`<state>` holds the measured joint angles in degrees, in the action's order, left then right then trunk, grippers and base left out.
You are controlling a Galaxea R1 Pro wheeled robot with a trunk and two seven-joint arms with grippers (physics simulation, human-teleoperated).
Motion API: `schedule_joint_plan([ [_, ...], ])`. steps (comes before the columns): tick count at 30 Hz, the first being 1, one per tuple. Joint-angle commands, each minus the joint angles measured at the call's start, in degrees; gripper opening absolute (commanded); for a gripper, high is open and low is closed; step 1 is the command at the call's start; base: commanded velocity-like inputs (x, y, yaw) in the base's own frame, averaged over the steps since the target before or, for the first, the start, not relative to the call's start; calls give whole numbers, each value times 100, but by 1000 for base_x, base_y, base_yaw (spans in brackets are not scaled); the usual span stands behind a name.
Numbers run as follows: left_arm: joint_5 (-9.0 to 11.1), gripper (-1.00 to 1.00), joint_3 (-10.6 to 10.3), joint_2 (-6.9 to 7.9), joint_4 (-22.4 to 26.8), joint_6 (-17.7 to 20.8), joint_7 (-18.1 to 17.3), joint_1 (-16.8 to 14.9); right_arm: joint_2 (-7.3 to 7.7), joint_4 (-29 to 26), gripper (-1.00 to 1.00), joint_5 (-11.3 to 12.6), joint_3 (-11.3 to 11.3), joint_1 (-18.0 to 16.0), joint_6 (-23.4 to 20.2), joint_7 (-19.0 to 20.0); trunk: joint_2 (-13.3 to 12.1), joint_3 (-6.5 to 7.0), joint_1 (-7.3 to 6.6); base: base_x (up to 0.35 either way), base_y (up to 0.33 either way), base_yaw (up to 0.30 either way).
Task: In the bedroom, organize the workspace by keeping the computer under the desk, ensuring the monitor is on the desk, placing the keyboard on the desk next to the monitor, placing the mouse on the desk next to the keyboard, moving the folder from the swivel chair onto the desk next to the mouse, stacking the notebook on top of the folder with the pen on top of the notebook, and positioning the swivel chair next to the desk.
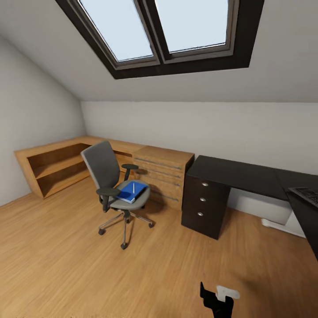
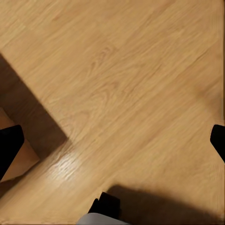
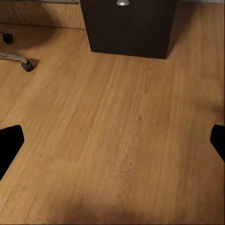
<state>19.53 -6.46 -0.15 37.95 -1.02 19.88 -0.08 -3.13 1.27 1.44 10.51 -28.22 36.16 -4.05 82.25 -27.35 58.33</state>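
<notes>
Folder (image 1: 131, 191): flat, bright blue, lying on the seat of the chair (image 1: 107, 172), with a slim pale pen (image 1: 134, 188) resting on top of it. I cannot make out a notebook between them. The folder looks thin, light and fairly stiff, so it should lift easily, but its smooth cover will likely slip, and the loose pen would roll off if the folder tilts. My judgement: take the pen away first, then pinch the folder at the edge nearest the front of the seat, keeping it level. The padded seat gives little room to slide a finger under the middle.

The chair stands on the wooden floor (image 1: 66, 260), near the light wooden cabinet (image 1: 164, 174) and apart from the black surface (image 1: 240, 174). Being on casters, it will probably roll away if pushed while grasping. The surface top nearest the drawers (image 1: 204, 199) looks bare; a keyboard (image 1: 307, 193) edge shows at the far right.

In the left wrist view, the left hand (image 2: 112, 140) hangs over bare floor with fingers spread wide, holding nothing. In the right wrist view, the right hand (image 3: 112, 140) is likewise spread and empty, facing the floor before the drawers, with a chair caster in one corner.
</notes>
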Motion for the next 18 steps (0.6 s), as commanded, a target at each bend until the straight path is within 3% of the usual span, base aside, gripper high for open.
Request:
schedule_joint_plan([
  [1,62,100,-32,6,9,-10,42,-1,-6,14,100,14,4,-8,25,-8,-37,6,-26,-337,0,-226],
  [18,63,100,-23,3,10,-9,42,-1,-61,14,100,23,12,-8,23,-8,-719,184,-400,-337,0,-183],
])
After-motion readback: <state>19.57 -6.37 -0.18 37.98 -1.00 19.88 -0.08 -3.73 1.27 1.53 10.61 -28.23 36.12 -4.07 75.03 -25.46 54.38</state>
